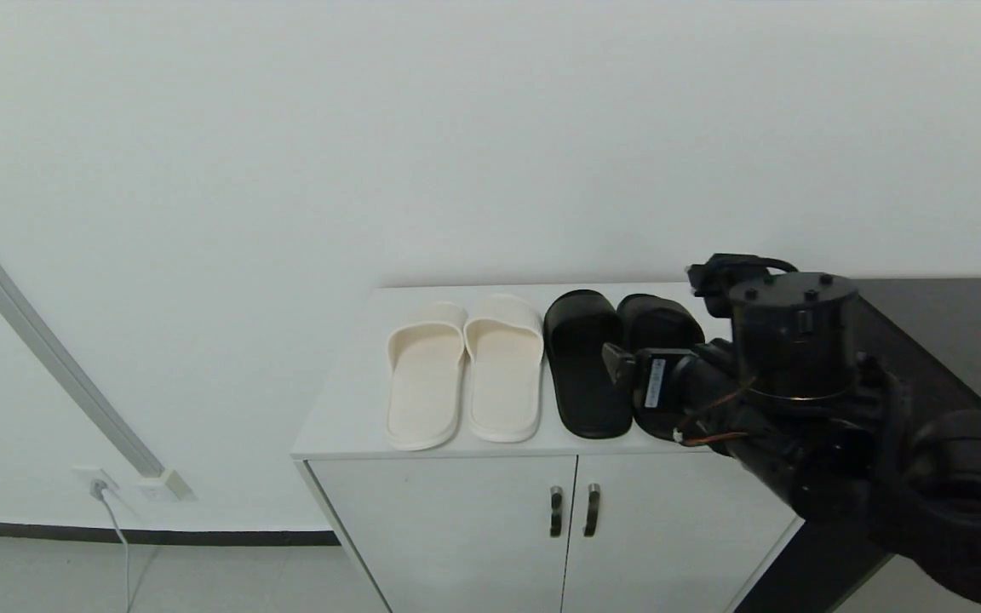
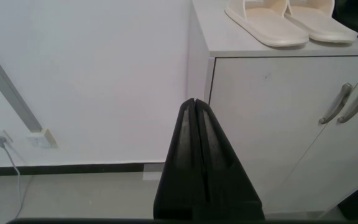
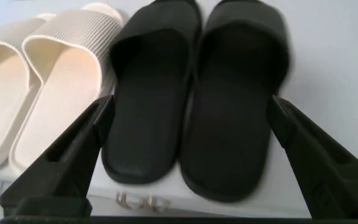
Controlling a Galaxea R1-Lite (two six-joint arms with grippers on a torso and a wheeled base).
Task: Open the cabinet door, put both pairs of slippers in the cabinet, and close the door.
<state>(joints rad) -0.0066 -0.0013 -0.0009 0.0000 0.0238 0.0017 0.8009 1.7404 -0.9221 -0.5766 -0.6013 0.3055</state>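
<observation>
Over the black slippers [image 1: 586,375], the right end effector [image 3: 191,102] is wide open. One finger [image 3: 61,165] sits out on each side of the pair, and it holds nothing. I cannot tell if it touches them.

The black slippers lie side by side on the cabinet top [image 1: 346,409], toes toward the wall, at the right end. Just beside them, on the robot's left, lie the cream slippers [image 1: 503,375], also side by side and turned the same way. The two pairs make one neat row of four, close together.

Off to the left of the cabinet [image 1: 456,536], the left end effector [image 2: 194,102] is clenched — its two fingers are pressed flat together with nothing between them. It points toward the cabinet's left front edge.

Both cabinet doors [image 1: 669,545] are closed. Two small handles [image 1: 556,511] stand upright next to each other in the middle — one on each door.

On the wall to the left of the cabinet, near the floor, there is a socket [image 1: 97,487]. A pale cord [image 1: 120,536] hangs down from it.
</observation>
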